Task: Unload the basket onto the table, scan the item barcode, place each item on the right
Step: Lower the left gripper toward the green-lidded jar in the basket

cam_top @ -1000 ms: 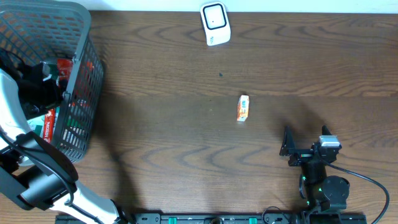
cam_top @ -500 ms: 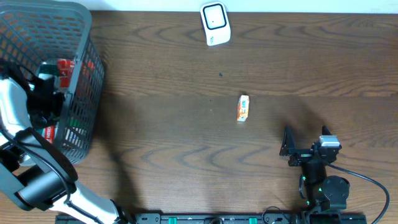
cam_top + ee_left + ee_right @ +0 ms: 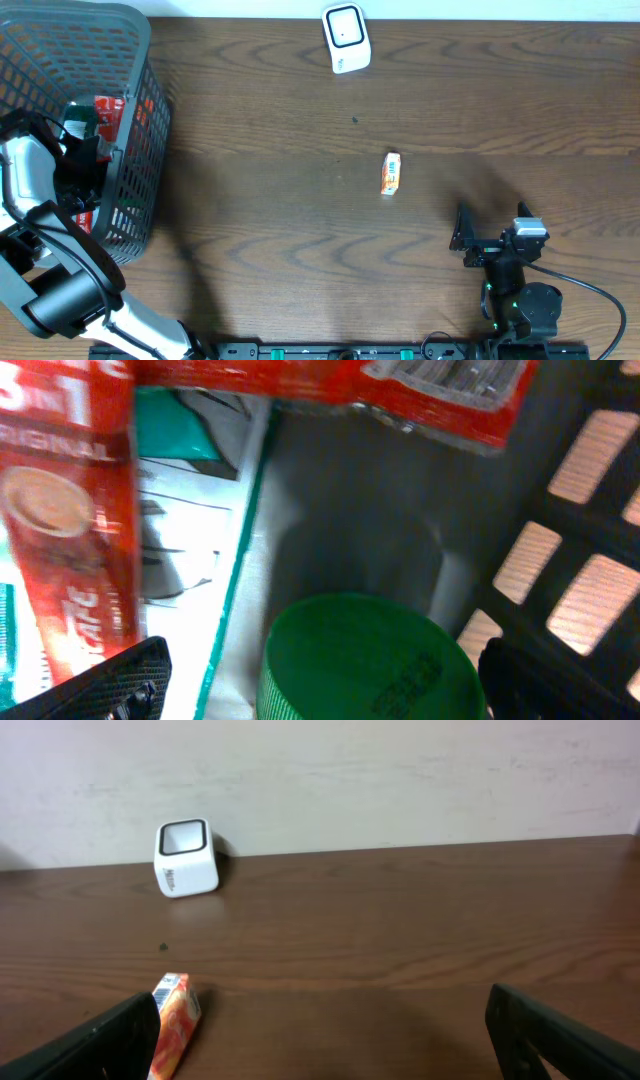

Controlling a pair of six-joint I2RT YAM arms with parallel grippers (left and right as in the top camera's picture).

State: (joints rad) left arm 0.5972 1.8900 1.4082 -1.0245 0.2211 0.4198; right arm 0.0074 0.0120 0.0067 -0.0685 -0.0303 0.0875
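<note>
Left gripper [image 3: 328, 688] pulled back toward near side of basket [image 3: 148, 130]. Fingers spread wide, pinching nothing. Green ribbed cap [image 3: 365, 655] sits dead between fingertips, red coffee box [image 3: 65, 520] beyond left finger. Cap looks rigid, light, ribs grippy: take across diameter. Right gripper [image 3: 330, 1045] spread, idle.

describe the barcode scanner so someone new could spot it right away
On the dark wooden table, look along the far edge, near its middle. The scanner is a small white block with a dark window; its nearest neighbour, the little orange box, lies mid-table.
</note>
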